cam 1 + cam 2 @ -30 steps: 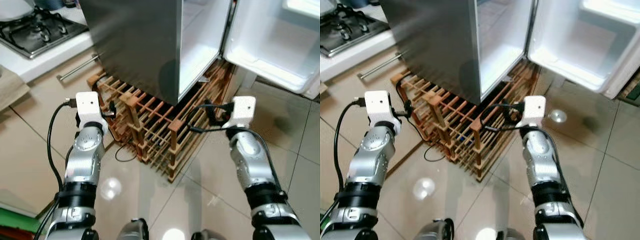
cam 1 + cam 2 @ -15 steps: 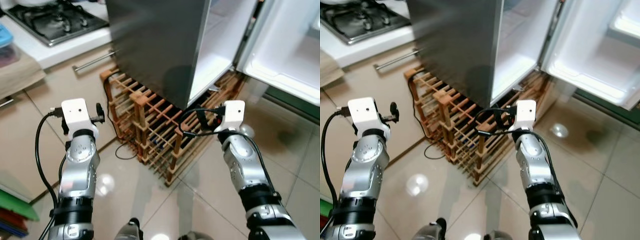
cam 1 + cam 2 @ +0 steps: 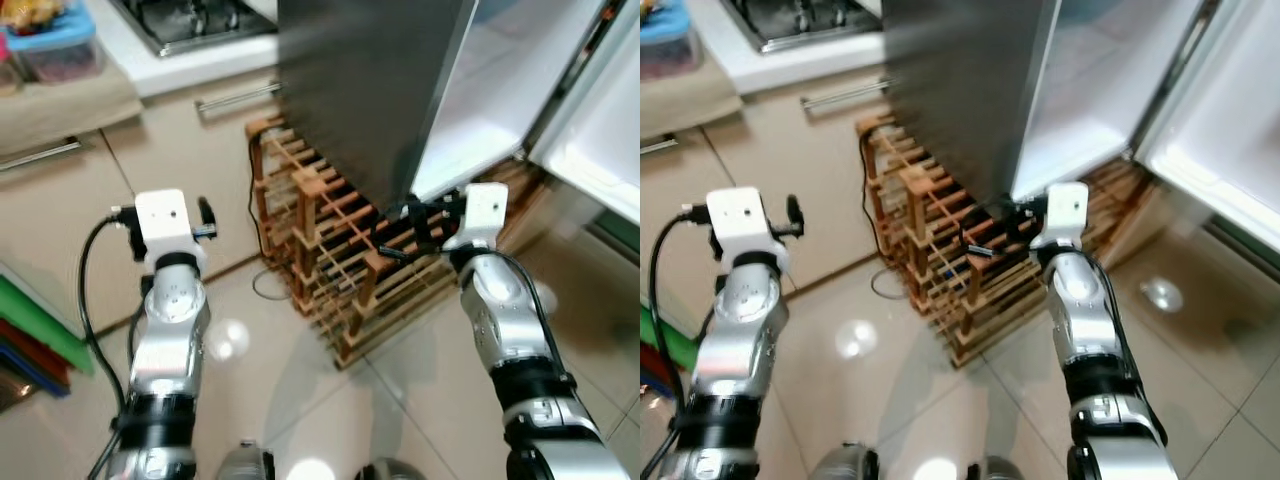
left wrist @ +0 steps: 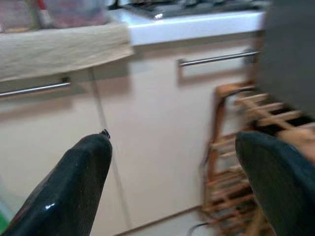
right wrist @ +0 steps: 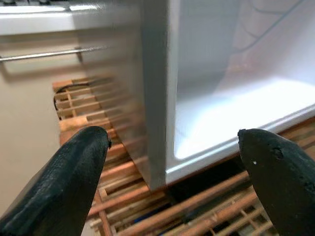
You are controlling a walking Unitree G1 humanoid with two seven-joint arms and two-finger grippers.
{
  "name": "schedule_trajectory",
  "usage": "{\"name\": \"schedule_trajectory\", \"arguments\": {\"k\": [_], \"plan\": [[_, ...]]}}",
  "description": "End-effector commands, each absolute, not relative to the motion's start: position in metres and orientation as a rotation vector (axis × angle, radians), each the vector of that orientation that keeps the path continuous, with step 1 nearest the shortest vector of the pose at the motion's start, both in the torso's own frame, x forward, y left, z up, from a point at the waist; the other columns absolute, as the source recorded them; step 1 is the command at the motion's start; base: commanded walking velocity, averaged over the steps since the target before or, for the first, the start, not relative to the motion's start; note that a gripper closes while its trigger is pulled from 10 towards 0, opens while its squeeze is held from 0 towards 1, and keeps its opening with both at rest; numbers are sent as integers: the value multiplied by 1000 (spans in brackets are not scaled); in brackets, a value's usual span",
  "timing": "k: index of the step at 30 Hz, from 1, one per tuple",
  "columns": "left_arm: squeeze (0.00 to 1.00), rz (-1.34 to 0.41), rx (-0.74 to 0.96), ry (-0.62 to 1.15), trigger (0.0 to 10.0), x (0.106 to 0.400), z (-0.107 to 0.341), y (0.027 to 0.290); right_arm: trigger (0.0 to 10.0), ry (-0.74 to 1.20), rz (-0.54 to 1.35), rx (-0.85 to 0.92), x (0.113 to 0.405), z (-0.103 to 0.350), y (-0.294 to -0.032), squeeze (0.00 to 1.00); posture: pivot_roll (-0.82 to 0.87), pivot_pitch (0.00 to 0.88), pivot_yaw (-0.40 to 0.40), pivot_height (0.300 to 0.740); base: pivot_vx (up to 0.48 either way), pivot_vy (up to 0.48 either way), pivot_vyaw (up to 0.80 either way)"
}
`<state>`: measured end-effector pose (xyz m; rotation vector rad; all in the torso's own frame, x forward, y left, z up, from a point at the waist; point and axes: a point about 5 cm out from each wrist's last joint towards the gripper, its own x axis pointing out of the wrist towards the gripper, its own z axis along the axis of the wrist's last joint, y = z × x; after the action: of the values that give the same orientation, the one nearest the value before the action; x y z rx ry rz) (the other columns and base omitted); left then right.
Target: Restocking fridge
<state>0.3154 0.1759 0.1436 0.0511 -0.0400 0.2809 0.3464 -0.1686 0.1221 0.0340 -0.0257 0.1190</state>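
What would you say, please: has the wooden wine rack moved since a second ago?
No. The wooden wine rack still sits under the open fridge, against the cabinet. The whole view shifted together, so the camera moved, not the rack.

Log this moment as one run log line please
stage: facing open grey fridge on wooden lattice rack | left gripper: open, empty, toward beige cabinets | right gripper: open, empty, at fridge's bottom edge
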Motion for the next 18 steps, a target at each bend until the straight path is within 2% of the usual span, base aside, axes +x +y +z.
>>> {"name": "schedule_trajectory", "arguments": {"k": [1,9,13,18], "plan": [[0,261,51,-62,10000,317,149,175,10000,-30,119,43,346,122,-168,0,-58,91,-60,740,0,0,569],[0,150,22,-116,10000,317,159,162,10000,-40,166,66,346,123,-153,0,-50,83,-40,740,39,0,561],[0,165,-1,-116,10000,316,159,167,10000,-43,159,80,345,123,-153,0,-46,84,-35,740,335,344,550],[0,153,19,-105,10000,316,158,161,10000,-39,163,83,346,122,-152,0,-42,89,-35,740,0,470,550]]}}
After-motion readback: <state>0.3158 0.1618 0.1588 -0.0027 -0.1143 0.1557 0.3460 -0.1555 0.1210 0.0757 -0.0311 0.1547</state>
